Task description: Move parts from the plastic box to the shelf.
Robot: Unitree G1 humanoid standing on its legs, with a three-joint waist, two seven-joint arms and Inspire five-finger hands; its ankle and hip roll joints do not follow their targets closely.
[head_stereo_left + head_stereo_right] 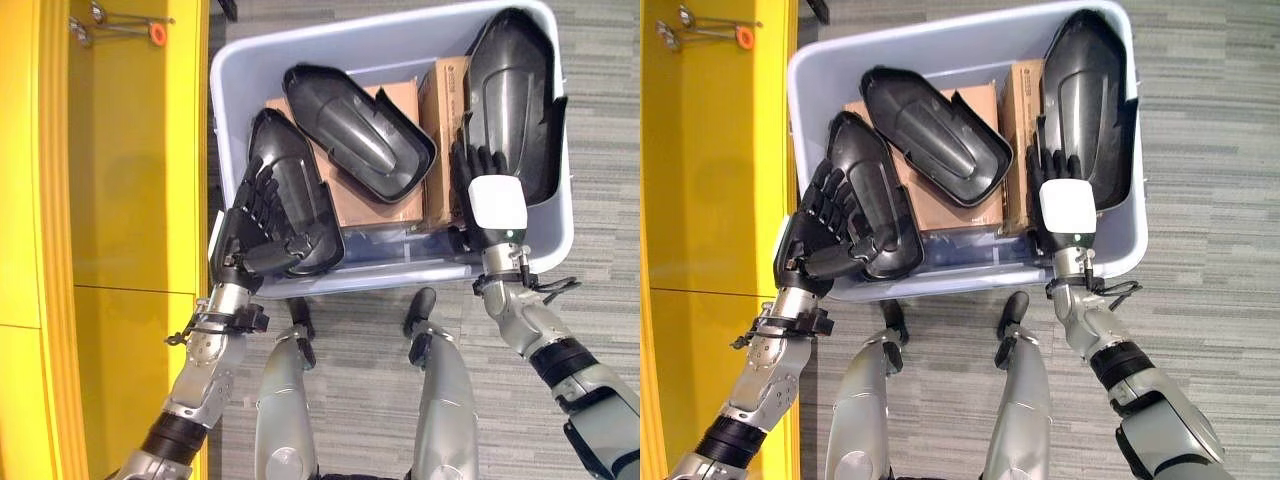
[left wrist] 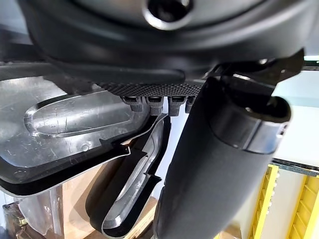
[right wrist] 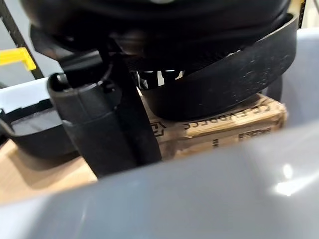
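Note:
A pale blue plastic box [image 1: 400,275] stands on the floor and holds three black moulded parts. My left hand [image 1: 258,215] is open against the left part [image 1: 300,180] at the box's near left corner, fingers across its hollow side and thumb [image 2: 214,164] under its rim [image 2: 75,129]. My right hand [image 1: 497,205], with a white cover on its back, is open at the lower edge of the tall right part [image 1: 515,95], thumb [image 3: 104,129] beneath the part's rim [image 3: 224,84]. The middle part [image 1: 360,130] lies free, hollow side up. The yellow shelf [image 1: 130,150] runs along the left.
Brown cardboard boxes [image 1: 370,200] lie under the parts inside the box. Metal hooks with an orange knob [image 1: 157,33] hang at the shelf's far end. Grey carpet [image 1: 600,150] surrounds the box on the right and near sides.

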